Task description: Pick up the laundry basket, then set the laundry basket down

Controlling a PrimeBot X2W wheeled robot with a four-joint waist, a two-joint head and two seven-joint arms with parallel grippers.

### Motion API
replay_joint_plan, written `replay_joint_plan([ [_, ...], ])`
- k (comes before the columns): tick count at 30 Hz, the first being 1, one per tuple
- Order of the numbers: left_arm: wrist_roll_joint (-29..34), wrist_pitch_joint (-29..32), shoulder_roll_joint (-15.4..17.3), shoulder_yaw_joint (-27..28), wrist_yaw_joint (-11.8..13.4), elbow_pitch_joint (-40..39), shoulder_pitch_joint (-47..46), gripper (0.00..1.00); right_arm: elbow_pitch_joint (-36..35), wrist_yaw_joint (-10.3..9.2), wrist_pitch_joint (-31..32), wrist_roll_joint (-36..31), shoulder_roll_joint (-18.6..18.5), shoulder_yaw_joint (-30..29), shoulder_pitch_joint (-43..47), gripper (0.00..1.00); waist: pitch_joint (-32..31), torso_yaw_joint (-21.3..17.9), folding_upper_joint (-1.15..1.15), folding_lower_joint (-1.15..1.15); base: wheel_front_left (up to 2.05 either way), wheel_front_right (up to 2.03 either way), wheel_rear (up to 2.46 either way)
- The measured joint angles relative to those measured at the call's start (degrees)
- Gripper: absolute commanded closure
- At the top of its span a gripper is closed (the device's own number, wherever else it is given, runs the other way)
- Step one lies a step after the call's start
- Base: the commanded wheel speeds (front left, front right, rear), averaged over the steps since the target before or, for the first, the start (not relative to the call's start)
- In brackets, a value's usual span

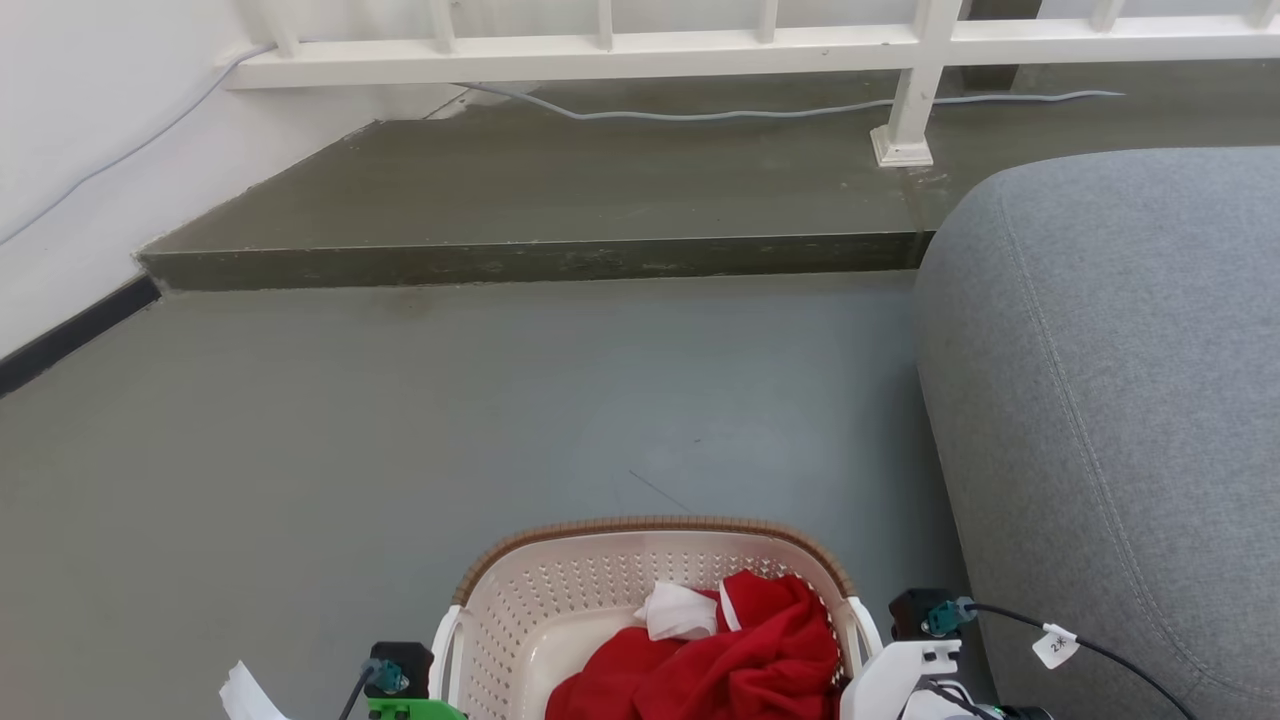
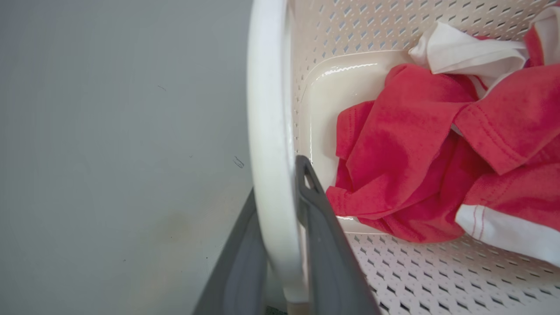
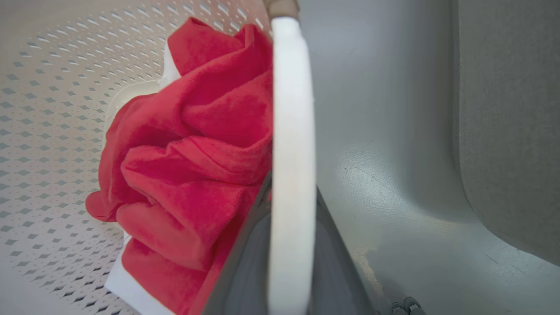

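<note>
Gripping basket (image 1: 640, 590) by both handles (image 2: 267, 87): left claw (image 2: 278, 183) clamped round one, right claw (image 3: 293, 192) round other. Sitting close in front, over floor (image 1: 400, 420), just beside sofa (image 1: 1100, 400); lifted or grounded, cannot tell. Best moved level, both claws together, avoiding tilt toward sofa.

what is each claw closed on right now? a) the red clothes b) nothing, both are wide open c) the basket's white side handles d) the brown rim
c: the left claw clamps the left handle and the right claw the right handle of the laundry basket.
</note>
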Motion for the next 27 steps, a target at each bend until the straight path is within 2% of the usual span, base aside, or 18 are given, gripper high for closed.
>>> replay_joint_plan([
  [17, -0.53, 0.05, 0.16, -1.11, 0.69, -0.19, 0.04, 1.00, -0.29, -0.43, 0.00, 1.77, -0.14, 1.20, -0.30, 1.00, 0.59, -0.39, 0.00, 0.00, 0.00, 0.00, 0.00],
  [27, -0.43, -0.89, 0.31, -1.07, 1.88, -0.49, -4.41, 1.00, -0.22, -0.85, -0.25, 2.67, -0.25, 0.12, -6.45, 1.00, 4.49, -0.85, 0.00, 0.00, 0.00, 0.00, 0.00],
])
